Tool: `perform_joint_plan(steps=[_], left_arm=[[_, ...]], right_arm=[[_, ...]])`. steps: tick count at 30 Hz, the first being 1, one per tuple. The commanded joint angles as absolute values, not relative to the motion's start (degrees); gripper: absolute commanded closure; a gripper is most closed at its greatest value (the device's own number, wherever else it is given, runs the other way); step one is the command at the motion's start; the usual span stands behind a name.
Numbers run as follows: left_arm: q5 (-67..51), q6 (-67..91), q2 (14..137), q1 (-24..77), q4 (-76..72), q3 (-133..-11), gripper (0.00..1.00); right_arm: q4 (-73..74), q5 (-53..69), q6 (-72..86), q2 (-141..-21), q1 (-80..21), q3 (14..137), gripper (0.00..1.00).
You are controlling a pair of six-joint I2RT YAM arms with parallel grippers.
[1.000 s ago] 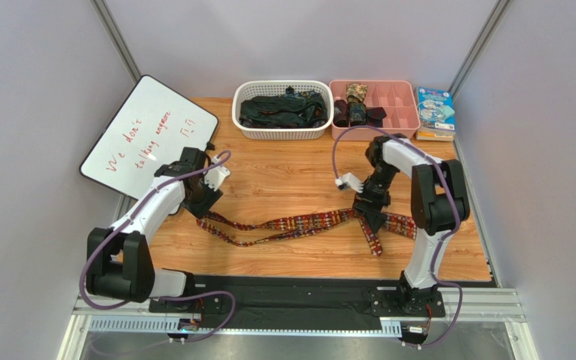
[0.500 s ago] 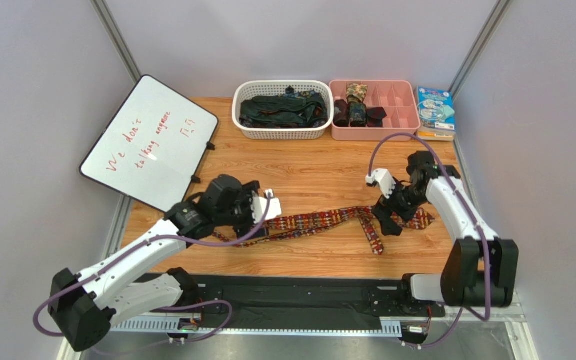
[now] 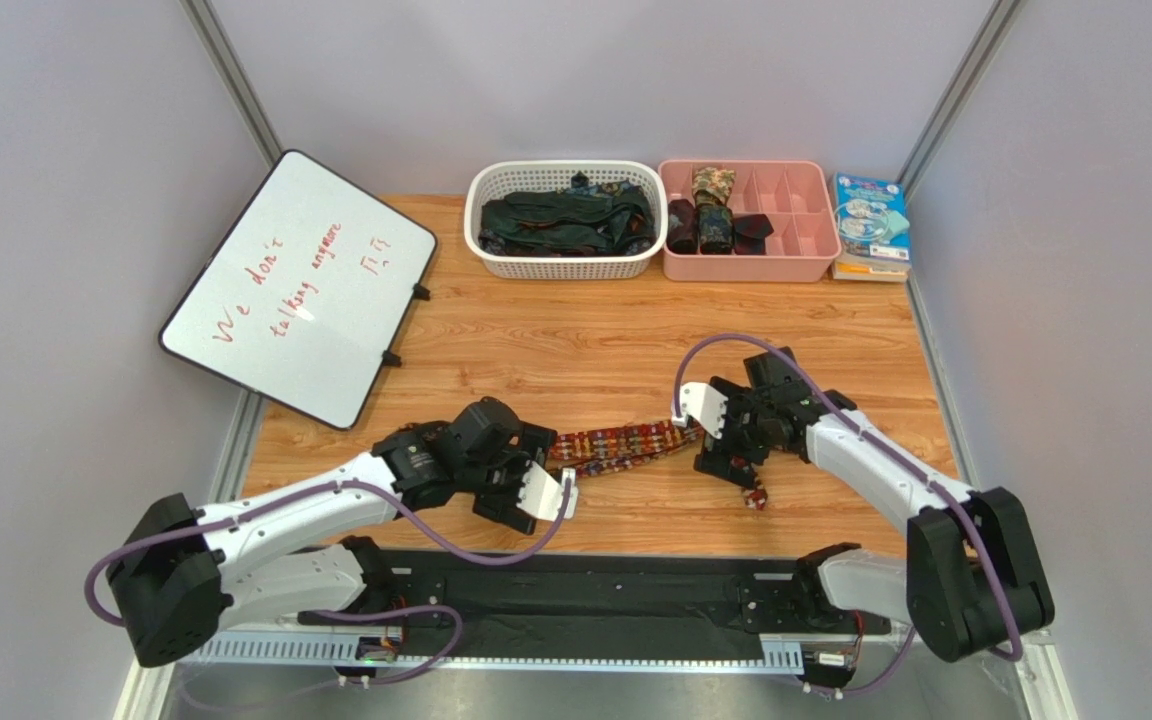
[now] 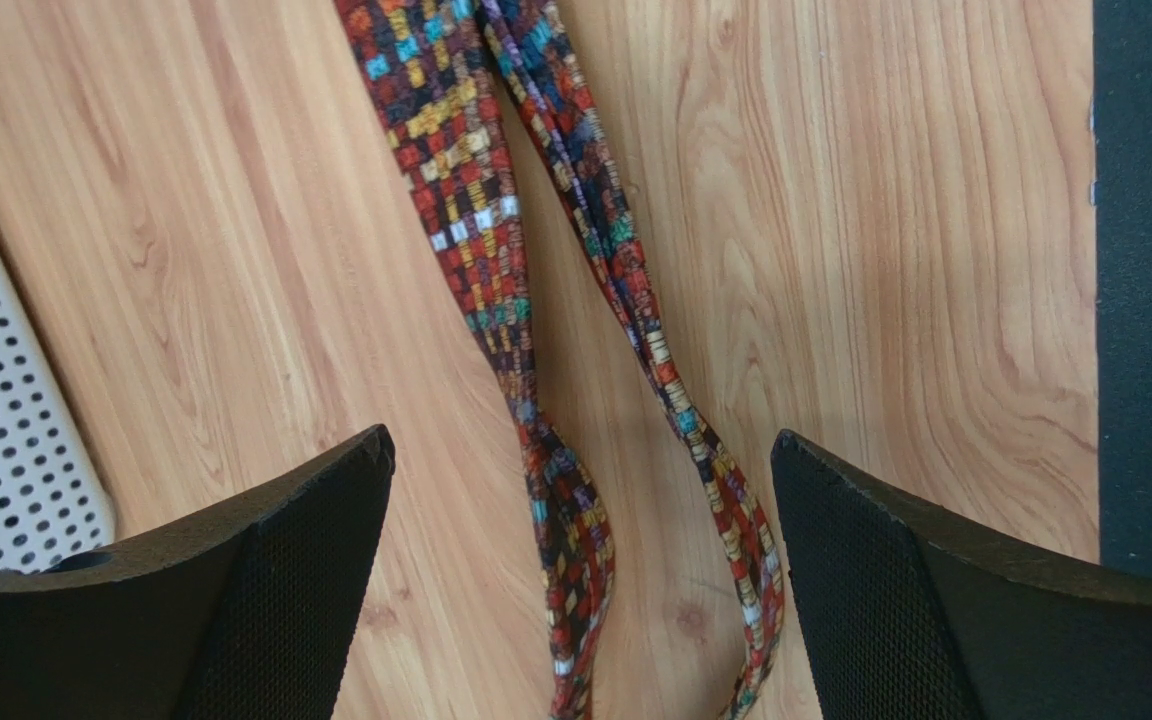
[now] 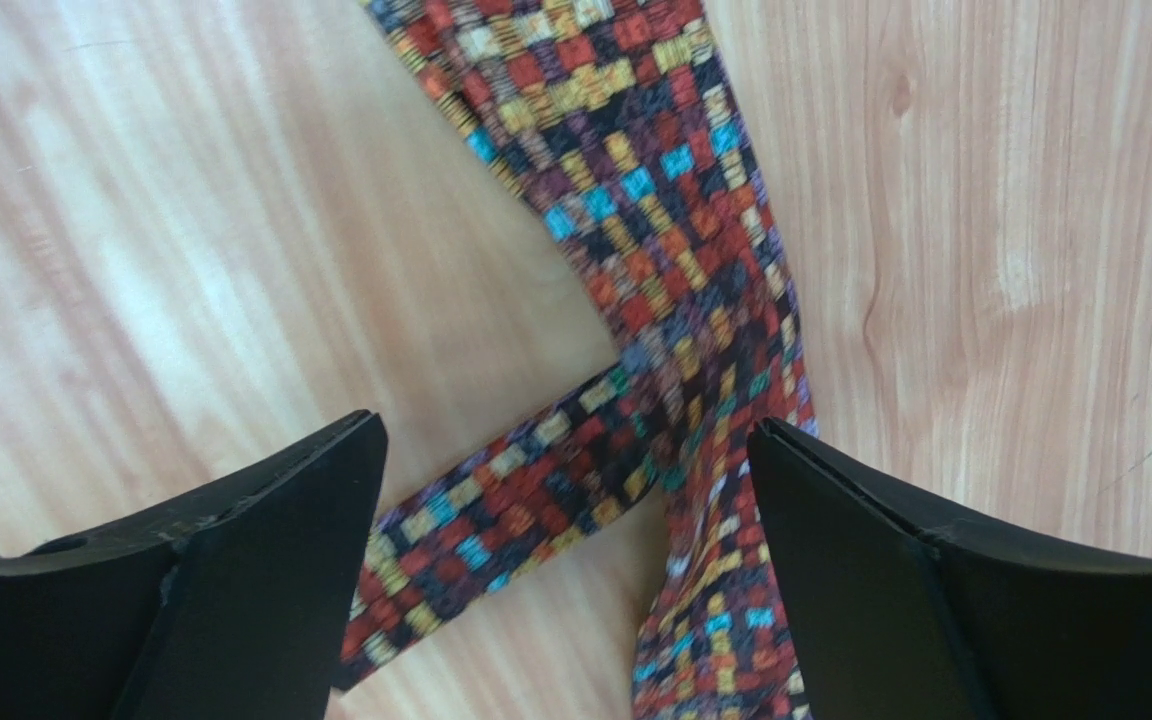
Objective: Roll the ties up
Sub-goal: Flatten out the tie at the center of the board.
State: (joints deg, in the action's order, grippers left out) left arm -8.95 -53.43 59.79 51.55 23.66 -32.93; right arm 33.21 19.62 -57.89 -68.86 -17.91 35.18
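Left claw [image 4: 575, 480] and right claw [image 5: 564, 450] both gape empty above the patterned tie [image 3: 620, 443]; advise straightening the seemingly crossed folds beneath the right before pinching an end to roll.

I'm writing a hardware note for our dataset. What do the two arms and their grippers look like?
The left arm and right arm have white shells and black joints, each trailed by a purple cable. Each wrist carries a white camera block. The left gripper and right gripper have black wedge fingers.
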Motion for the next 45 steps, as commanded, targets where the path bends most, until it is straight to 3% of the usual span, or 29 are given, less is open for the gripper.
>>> perform_joint_plan(steps=[1,5,8,9,11,12,15,16,18,19,21,22,24,31,35,43,45], left_arm=[[-6.7,-56.4,63.5,52.9,20.0,-32.8,0.01],[-3.7,-57.0,67.6,53.9,14.8,-31.7,0.00],[-1.9,-57.0,70.8,53.9,12.9,-32.2,0.01],[-1.2,-56.8,71.8,54.0,12.5,-32.3,0.01],[-0.2,-55.9,74.3,53.9,12.6,-33.1,0.04],[-0.1,-55.6,75.0,53.9,12.7,-33.5,0.07],[-0.1,-53.5,77.6,53.7,13.1,-35.1,0.22],[-0.1,-52.9,78.3,53.4,13.8,-36.4,0.38],[-0.4,-50.7,79.9,51.3,17.0,-38.2,0.58],[-1.2,-50.0,80.2,50.3,19.0,-40.8,0.77],[-6.8,-48.0,80.1,46.3,25.9,-43.5,0.97],[-10.7,-48.8,79.6,44.6,29.8,-46.9,1.00],[-22.8,-50.6,77.1,39.6,41.1,-50.3,1.00],[-34.5,-57.0,75.7,36.2,59.7,-55.3,1.00],[-35.4,-58.4,85.8,34.7,65.0,-57.1,1.00],[-37.7,-55.5,107.8,29.4,68.6,-71.9,1.00],[-36.1,-54.8,109.6,28.3,67.8,-73.9,1.00]], right_arm=[[22.2,16.4,-59.5,-72.7,-19.6,35.3,0.05],[21.0,15.3,-60.6,-77.8,-20.0,36.7,0.13],[22.5,15.2,-60.9,-80.1,-20.0,38.8,0.34],[23.4,15.2,-60.7,-81.4,-20.0,39.6,0.48],[27.8,16.3,-60.7,-82.9,-20.0,42.6,0.65],[29.4,16.9,-60.8,-84.3,-20.0,43.8,0.84],[37.7,19.3,-61.5,-87.2,-20.0,48.6,1.00],[43.3,20.8,-62.1,-88.0,-20.0,50.2,1.00],[50.5,22.8,-65.6,-89.6,-19.7,54.9,1.00],[58.8,25.5,-67.4,-91.6,-19.4,56.8,1.00],[66.5,28.2,-71.1,-93.6,-18.8,61.9,1.00],[73.1,30.6,-72.0,-95.8,-18.3,63.4,1.00],[81.5,32.9,-74.9,-97.7,-17.8,67.1,1.00],[95.7,37.9,-79.7,-110.1,-17.0,69.8,1.00],[95.6,37.0,-80.6,-116.0,-16.8,68.5,1.00],[95.7,34.6,-78.0,-127.9,-14.6,71.7,1.00],[95.6,34.8,-76.4,-129.1,-13.5,73.9,0.93]])
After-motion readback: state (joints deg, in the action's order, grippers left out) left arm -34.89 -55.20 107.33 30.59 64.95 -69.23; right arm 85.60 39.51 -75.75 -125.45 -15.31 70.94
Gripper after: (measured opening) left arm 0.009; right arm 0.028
